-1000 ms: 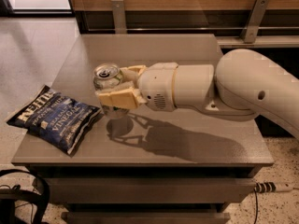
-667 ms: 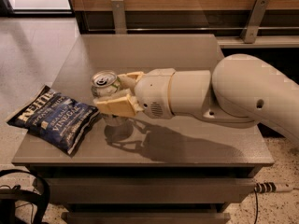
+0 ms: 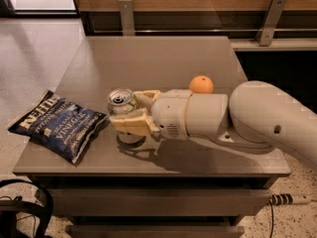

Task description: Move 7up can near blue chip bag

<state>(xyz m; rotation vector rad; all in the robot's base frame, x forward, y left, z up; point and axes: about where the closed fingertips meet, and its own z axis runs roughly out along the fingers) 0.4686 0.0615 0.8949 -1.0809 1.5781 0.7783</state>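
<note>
The 7up can point(image 3: 121, 102) is a small silvery can with a pull-tab top, upright near the front left of the grey table point(image 3: 148, 58). My gripper point(image 3: 130, 109) reaches in from the right and is shut on the can, one cream finger in front of it and one behind. The can's base shows below the front finger, at or just above the table top. The blue chip bag point(image 3: 58, 125) lies flat on the table's front left corner, just left of the can.
A round orange fruit point(image 3: 201, 85) sits on the table behind my white arm point(image 3: 257, 118). The table's front edge is in front of the gripper. A black cable loop point(image 3: 25, 207) lies on the floor at the front left.
My gripper has carried the can a little forward and to the right, still beside the blue chip bag. The arm has dropped lower, and the orange fruit now shows behind it.
</note>
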